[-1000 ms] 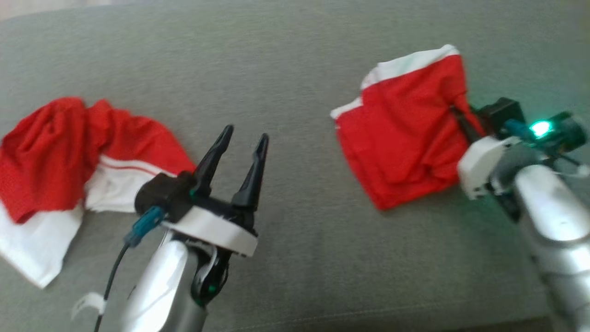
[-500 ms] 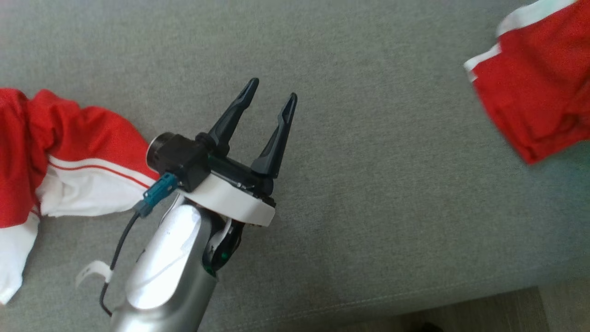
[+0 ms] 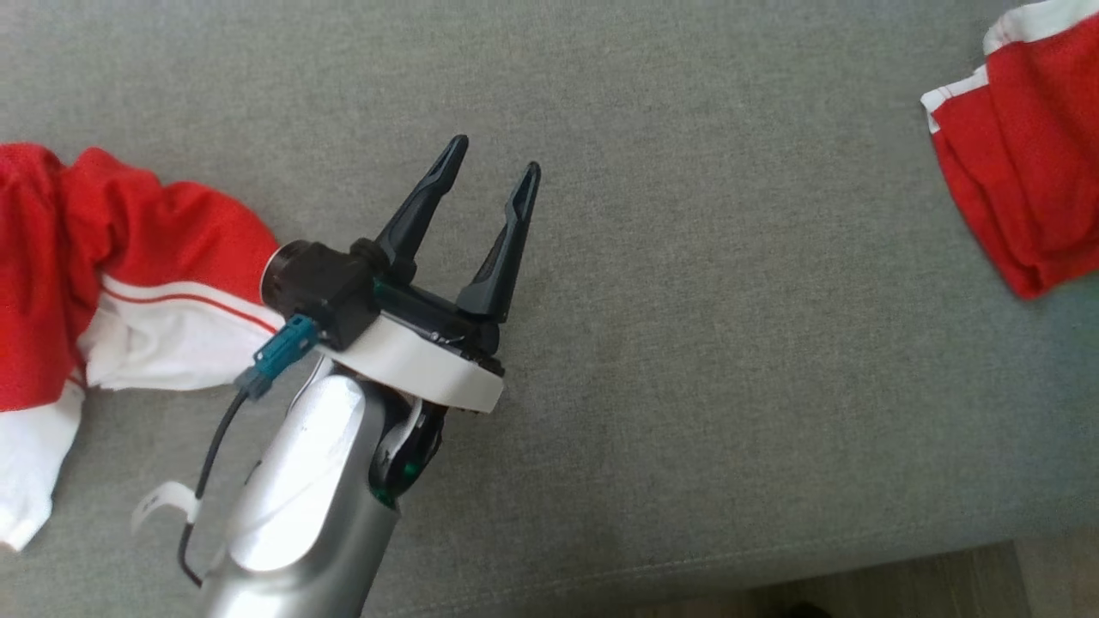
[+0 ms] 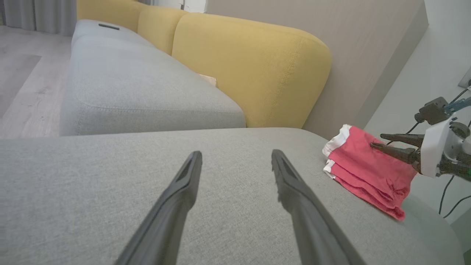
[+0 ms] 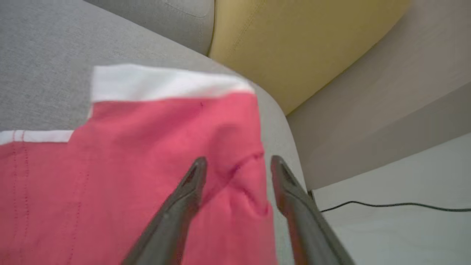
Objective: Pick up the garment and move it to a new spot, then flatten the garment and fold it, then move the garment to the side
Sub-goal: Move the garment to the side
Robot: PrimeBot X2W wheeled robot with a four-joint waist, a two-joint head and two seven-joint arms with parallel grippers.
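**Head view:** the left gripper (image 3: 491,172) hovers over the grey woven sofa seat cushion (image 3: 730,360), its two dark fingers spread with nothing between them, as they were a second ago; the folded red fabric garment with white bands (image 3: 1022,172) lies at the frame's upper right edge; a second ago it sat nearer the middle, with the right gripper pinched on its right-hand edge; the right gripper has since moved the cloth off to the right; a crumpled red-and-white garment (image 3: 129,257) sprawls at the left edge, just beside the left wrist.

**Left wrist view:** the left gripper (image 4: 237,156) points across the bare cushion (image 4: 92,191); the folded garment (image 4: 368,173) rests near the cushion's far corner, below the rounded mustard-yellow fabric backrest (image 4: 257,66); the right gripper (image 4: 377,141) reaches in from the right, fingers a little apart, tips at the garment's far edge.

**Right wrist view:** the right gripper (image 5: 238,162) hangs over the garment (image 5: 128,165), fingers parted and no fold caught between them, the earlier pinch let go; whether the tips touch the cloth cannot be told; a thin black cable (image 5: 386,204) trails across a pale surface (image 5: 404,235) beyond the cushion's edge.
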